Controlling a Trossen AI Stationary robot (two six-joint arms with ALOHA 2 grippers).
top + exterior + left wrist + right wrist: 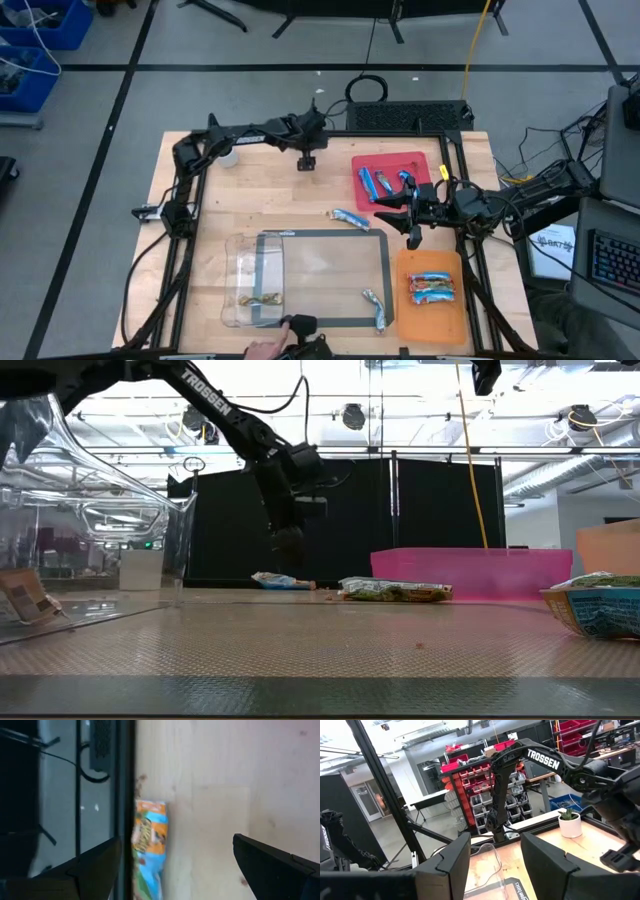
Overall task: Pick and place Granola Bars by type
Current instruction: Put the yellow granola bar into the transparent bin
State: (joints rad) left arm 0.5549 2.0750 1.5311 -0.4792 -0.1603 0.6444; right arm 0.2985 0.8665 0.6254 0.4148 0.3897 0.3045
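Partly sorted: three bars loose

Blue bars (pixel 380 182) lay in red tray (pixel 425 160) at 1 o'clock, orange bars (pixel 432 289) in orange tray (pixel 432 320) at 5, tan-green bar (pixel 262 299) in clear bin (pixel 240 255) at 7. Loose bars (pixel 348 216) remained mid-table. Right gripper (pixel 412 210) part-spread, empty beside red tray; left gripper (pixel 307 163) spread at 12.

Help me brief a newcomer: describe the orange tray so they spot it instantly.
Find the wooden table, then its near right corner. The orange tray lies there, holding bars with red and blue wrappers. The red tray sits farther back, with blue bars.
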